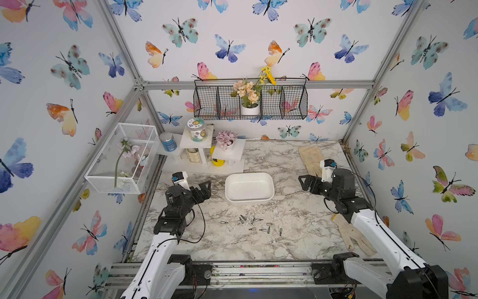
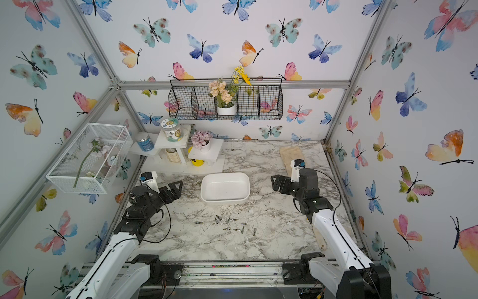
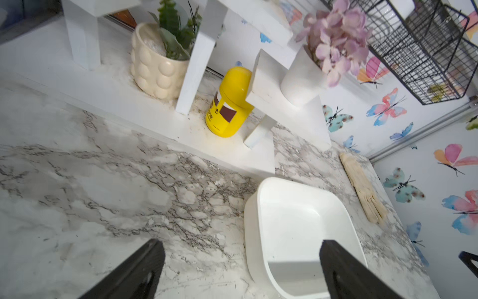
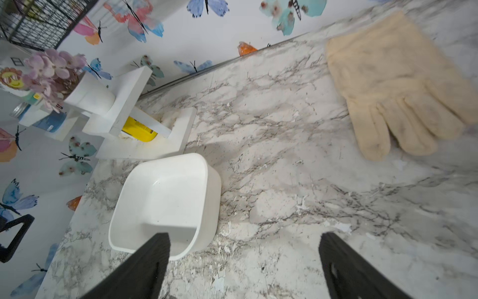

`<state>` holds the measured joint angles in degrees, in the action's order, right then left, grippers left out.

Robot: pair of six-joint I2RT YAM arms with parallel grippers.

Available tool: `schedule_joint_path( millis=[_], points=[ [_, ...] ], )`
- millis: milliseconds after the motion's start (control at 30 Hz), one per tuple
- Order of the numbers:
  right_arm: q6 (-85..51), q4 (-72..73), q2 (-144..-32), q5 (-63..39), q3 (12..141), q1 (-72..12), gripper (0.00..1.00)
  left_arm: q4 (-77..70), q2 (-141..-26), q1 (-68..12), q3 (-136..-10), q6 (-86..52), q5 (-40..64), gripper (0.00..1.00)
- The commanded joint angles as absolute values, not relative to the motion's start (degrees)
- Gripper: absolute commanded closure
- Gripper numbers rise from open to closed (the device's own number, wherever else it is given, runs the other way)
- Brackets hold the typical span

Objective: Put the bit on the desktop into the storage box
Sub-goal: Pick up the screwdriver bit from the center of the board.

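Several small silvery bits [image 1: 263,229], short and slim, are seen scattered loose on the marble-veined tabletop [image 1: 284,240], near the front wall of the glossy white storage box [image 1: 248,201]. The left gripper [image 1: 209,190] and right gripper [image 1: 301,183] are held wide open either side of the box, with nothing gripped.

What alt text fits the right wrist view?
Open right pincer over the marble desktop, with the empty white storage box ahead, partly hidden by one finger. A cream glove lies flat farther off.
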<state>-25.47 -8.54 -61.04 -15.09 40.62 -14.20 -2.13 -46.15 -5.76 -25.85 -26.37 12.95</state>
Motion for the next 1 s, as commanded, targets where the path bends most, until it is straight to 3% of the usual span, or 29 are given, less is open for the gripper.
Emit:
schedule_joint_path(
  millis=[0,233,667,967],
  points=[
    [-28.32,-13.29,-63.27,-10.58,41.94,-23.48,0.03,2.08,-45.36,-10.50,-24.96,-27.14,14.86,0.01],
    [-33.95,-16.43,-67.60,1.12,42.92,-39.19,0.04,3.79,-45.62,-17.67,-23.93,-30.06,9.70,0.01],
    [-42.97,-26.12,-69.59,9.18,38.97,-53.96,0.10,3.62,-46.02,-18.10,-23.16,-31.73,6.50,0.01],
    [-47.11,-25.74,-70.38,8.61,34.06,-57.39,0.29,3.24,-46.58,-18.11,-23.15,-32.08,5.48,0.01]
  ],
)
